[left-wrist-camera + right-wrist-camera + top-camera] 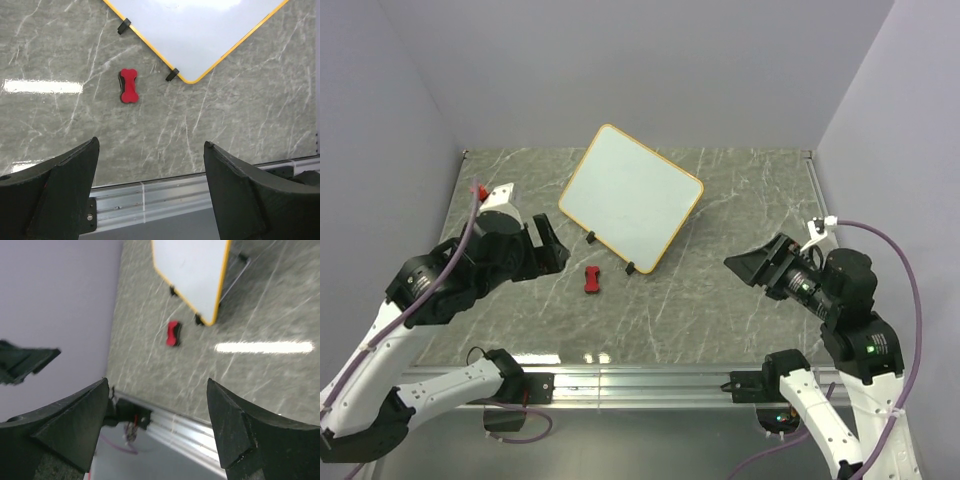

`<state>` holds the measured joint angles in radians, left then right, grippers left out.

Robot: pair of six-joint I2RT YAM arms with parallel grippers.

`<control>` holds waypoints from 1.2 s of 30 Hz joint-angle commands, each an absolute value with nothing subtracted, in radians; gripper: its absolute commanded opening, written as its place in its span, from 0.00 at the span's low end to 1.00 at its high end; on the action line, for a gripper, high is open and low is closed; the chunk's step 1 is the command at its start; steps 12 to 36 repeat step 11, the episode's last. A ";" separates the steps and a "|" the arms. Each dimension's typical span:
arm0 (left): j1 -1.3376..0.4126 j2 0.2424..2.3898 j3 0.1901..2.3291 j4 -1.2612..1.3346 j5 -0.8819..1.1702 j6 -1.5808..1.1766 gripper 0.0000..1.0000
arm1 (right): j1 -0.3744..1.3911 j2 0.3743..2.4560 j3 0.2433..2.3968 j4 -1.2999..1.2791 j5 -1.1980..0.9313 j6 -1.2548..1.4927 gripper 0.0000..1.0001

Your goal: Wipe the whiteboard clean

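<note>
Left gripper [548,245] is spread wide with nothing in it, hovering over the left side of the table [720,310]. Right gripper [752,265] same deal, jaws apart and empty, out on the right. Between them, closer to the left one, the little red eraser [592,280] lies flat, just near of the whiteboard [630,195] but not touching it. The board sits far-middle on two black feet [591,238], turned at an angle. Looks blank, though the right wrist view is too blurry to be sure.
</note>
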<state>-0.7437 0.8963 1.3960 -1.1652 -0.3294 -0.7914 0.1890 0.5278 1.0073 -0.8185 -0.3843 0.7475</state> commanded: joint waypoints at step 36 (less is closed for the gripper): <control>-0.744 0.939 1.324 -1.048 -0.322 -0.687 0.90 | 0.189 0.520 1.031 -0.931 -0.277 0.704 0.85</control>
